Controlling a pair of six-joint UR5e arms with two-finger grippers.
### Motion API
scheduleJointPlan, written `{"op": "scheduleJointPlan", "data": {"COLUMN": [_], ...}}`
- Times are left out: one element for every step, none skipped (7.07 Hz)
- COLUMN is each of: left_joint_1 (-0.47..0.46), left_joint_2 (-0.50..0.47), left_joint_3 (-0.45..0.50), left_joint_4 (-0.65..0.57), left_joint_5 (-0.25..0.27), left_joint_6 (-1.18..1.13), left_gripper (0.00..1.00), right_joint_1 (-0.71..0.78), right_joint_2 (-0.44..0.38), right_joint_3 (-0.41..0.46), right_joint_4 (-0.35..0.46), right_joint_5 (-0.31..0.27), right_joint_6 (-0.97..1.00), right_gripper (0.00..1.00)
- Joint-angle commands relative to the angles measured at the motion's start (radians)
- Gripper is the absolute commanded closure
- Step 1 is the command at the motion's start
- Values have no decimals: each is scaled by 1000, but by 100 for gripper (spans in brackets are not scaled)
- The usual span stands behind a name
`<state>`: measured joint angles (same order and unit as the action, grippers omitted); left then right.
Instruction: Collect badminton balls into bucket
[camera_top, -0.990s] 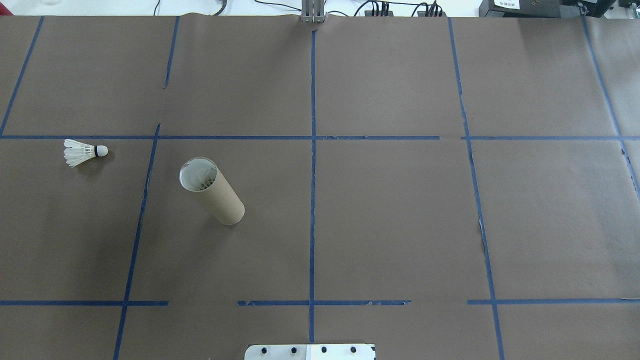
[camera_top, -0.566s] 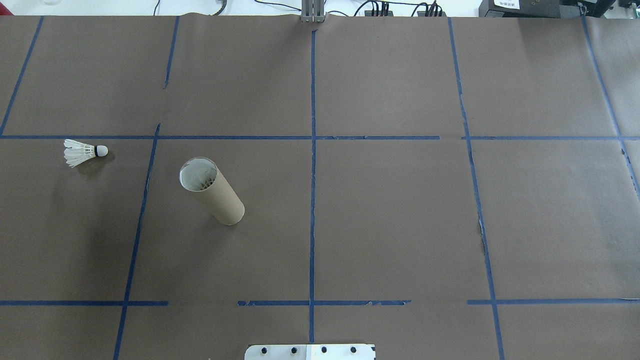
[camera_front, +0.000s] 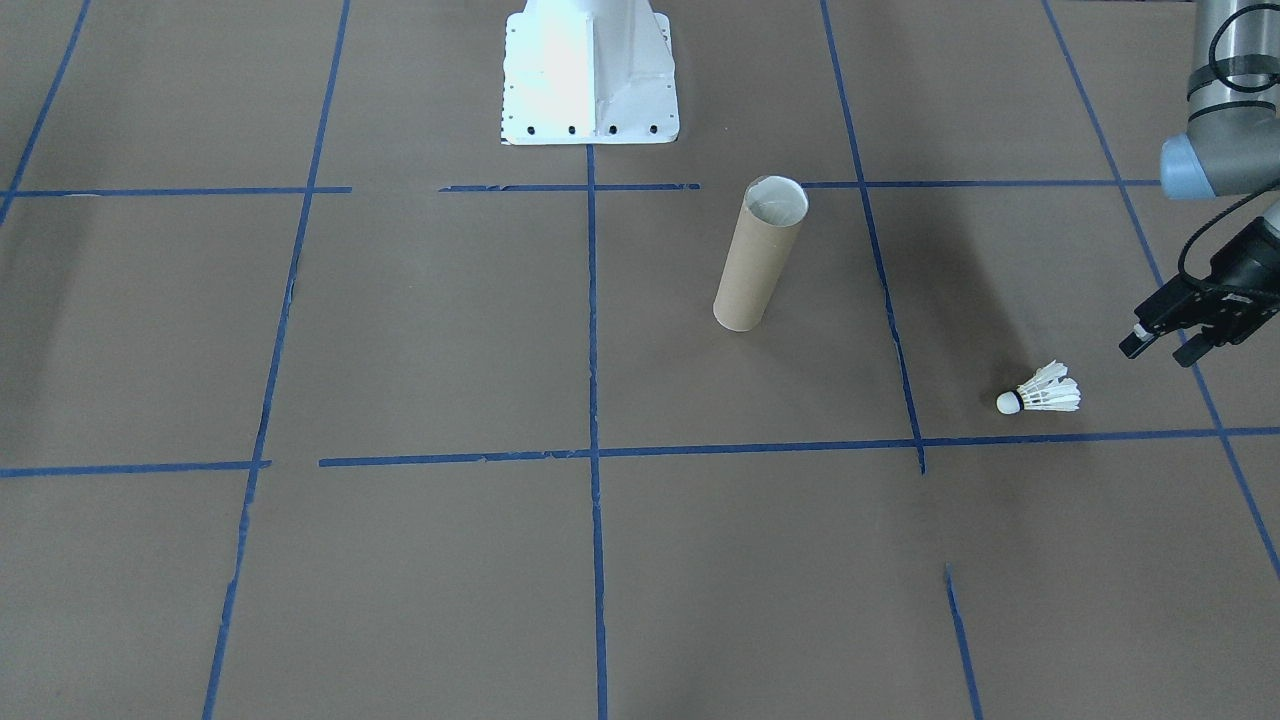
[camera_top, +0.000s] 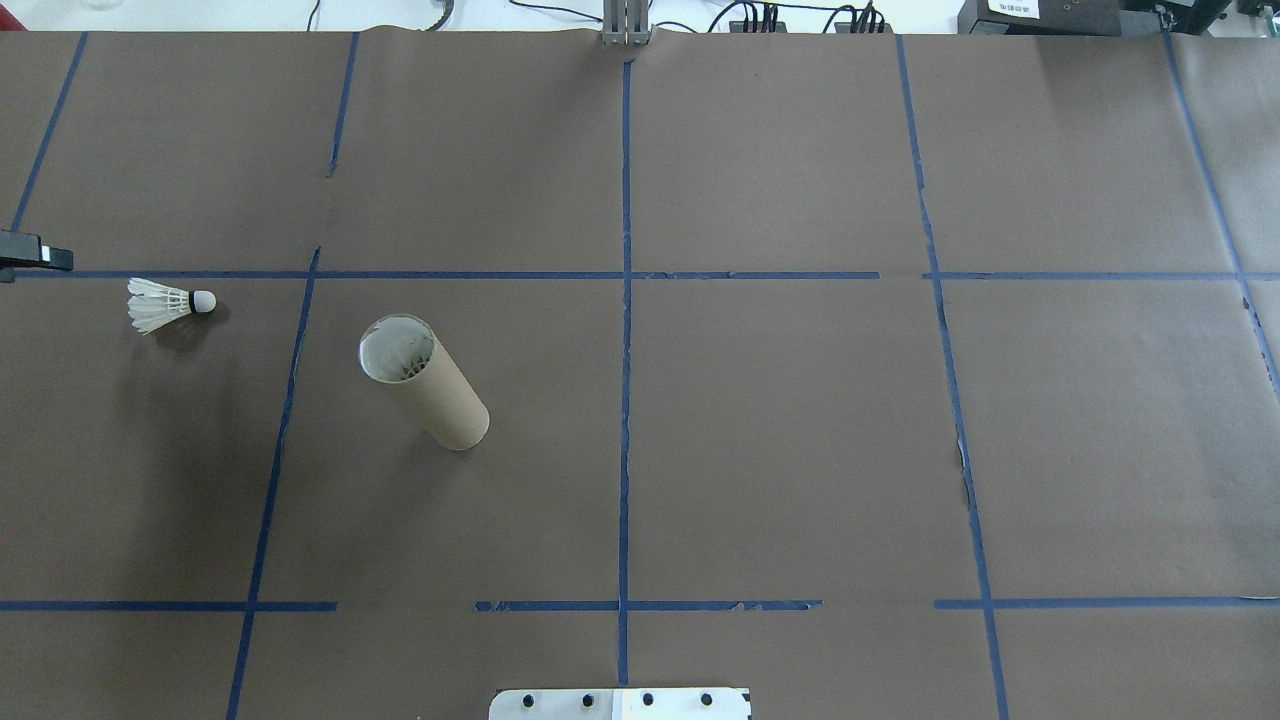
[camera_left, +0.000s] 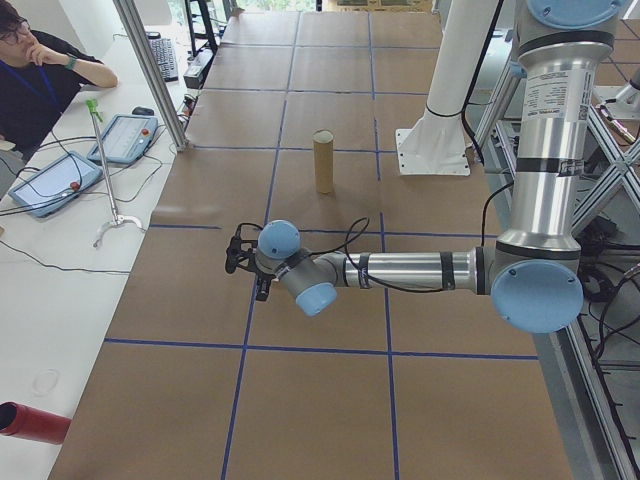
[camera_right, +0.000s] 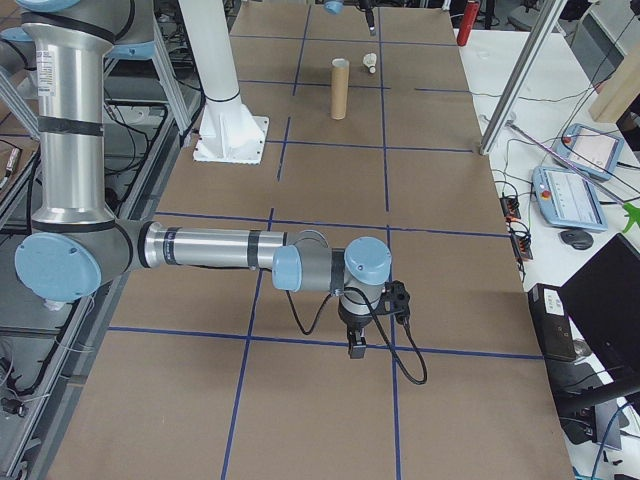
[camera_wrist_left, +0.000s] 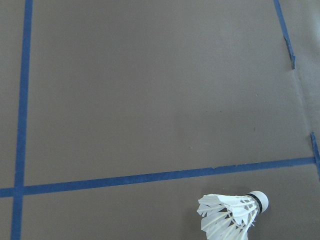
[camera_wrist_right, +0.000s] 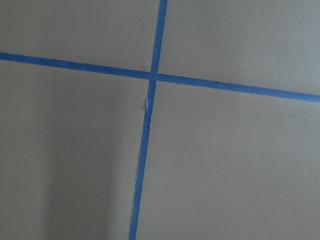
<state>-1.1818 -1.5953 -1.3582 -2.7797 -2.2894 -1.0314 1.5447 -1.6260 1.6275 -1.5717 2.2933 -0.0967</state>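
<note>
We see the left claw (camera_front: 1165, 350) hanging above the surface (camera_front: 450, 330), its two fingers apart and nothing between them; it touches nothing. In the overhead view only a dark tip of it pokes in at the left edge. The right claw (camera_right: 357, 343) shows only in the side view, over a blue tape line (camera_right: 300, 340), and we cannot tell whether it is apart or together.

The one shuttlecock (camera_front: 1042, 393) lies on its side on the surface, near the left claw but apart from it, its cork tip pointing toward the tube. From the left wrist camera it sits at the bottom edge, just below a tape line.

Farther off, well apart from the shuttlecock, one brown cardboard tube (camera_front: 758, 255) stands upright, rim open. Beyond it sits one white metal base (camera_front: 590, 70).
</note>
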Motion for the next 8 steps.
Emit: {"op": "scheduleJointPlan", "data": {"left_joint_1": [56,91,149,190,197,198,198,200], "left_joint_2": [0,-8,-27,-50,-54,-54,-54,-54], "left_joint_3": [31,57,70,76,74,77,83,91], "left_joint_4": [-119,-171,-216,-219,-219,-216,-216,-216], "left_joint_5": [73,103,160,189,189,189,189,189], "left_joint_6": [-163,-224,-321,-357,-361,-360,-358,-358], "left_gripper": [0,0,0,0,7,11,11,15], "right_joint_1": [0,0,0,0,0,0,0,0], "right_joint_2": [-2,-2,-2,-2,-2,-3,-3,-3], "right_joint_3": [0,0,0,0,0,0,0,0], "right_joint_4": [1,1,1,1,1,1,1,1], "right_joint_5": [0,0,0,0,0,0,0,0], "right_joint_6": [0,0,0,0,0,0,0,0], "right_gripper": [0,0,0,0,0,0,0,0]}}
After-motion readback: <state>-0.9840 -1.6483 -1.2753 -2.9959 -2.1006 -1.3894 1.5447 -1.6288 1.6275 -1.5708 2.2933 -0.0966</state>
